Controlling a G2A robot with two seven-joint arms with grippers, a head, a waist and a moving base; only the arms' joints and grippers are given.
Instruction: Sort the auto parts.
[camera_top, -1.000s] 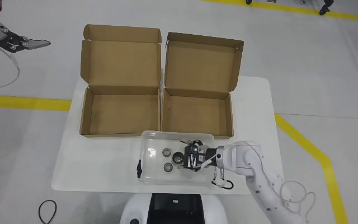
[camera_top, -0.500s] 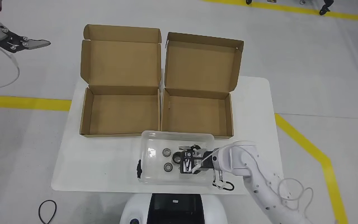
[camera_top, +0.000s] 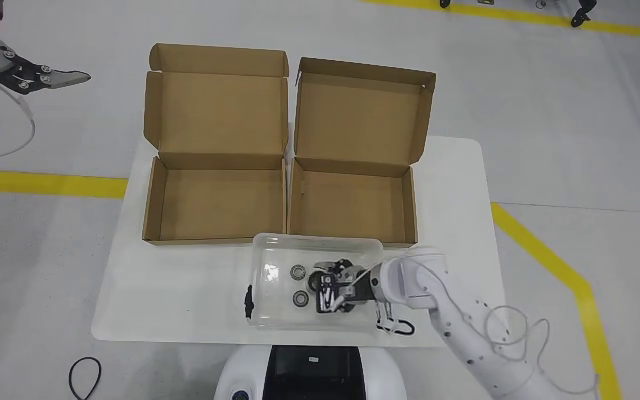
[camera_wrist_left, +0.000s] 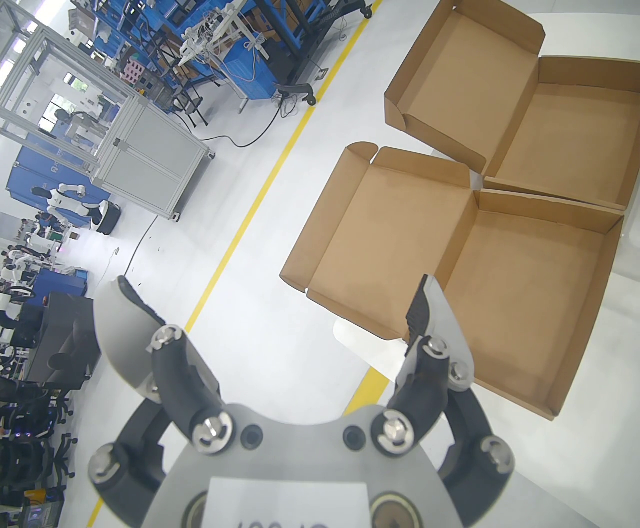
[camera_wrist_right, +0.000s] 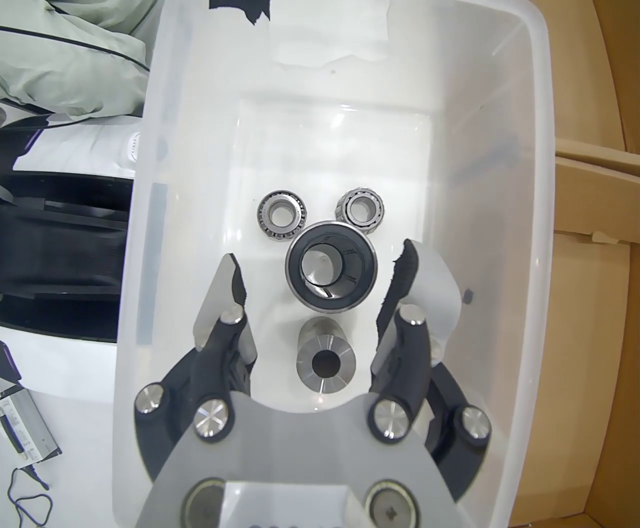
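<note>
A clear plastic bin (camera_top: 268, 250) (camera_wrist_right: 542, 150) at the table's front edge holds several metal parts. Two small roller bearings (camera_wrist_right: 281, 215) (camera_wrist_right: 361, 209) lie side by side, also seen from above (camera_top: 298, 271) (camera_top: 300, 297). A large black-rimmed bearing (camera_wrist_right: 331, 272) sits just ahead of my right gripper (camera_wrist_right: 322, 272) (camera_top: 327, 292), whose open fingers flank it without touching. A steel sleeve (camera_wrist_right: 325, 361) lies between the finger bases. My left gripper (camera_wrist_left: 280, 305) is open and holds nothing, up in the air off the table's left side.
Two open, empty cardboard boxes (camera_top: 215, 205) (camera_top: 352, 208) stand side by side behind the bin, lids folded back; the left wrist view shows them too (camera_wrist_left: 530, 300) (camera_wrist_left: 565, 130). A black clip (camera_top: 247, 300) sits at the bin's left end. A cable (camera_top: 396, 327) lies by the right arm.
My right gripper has moved down inside the bin, around the large bearing. The parts and boxes have stayed put.
</note>
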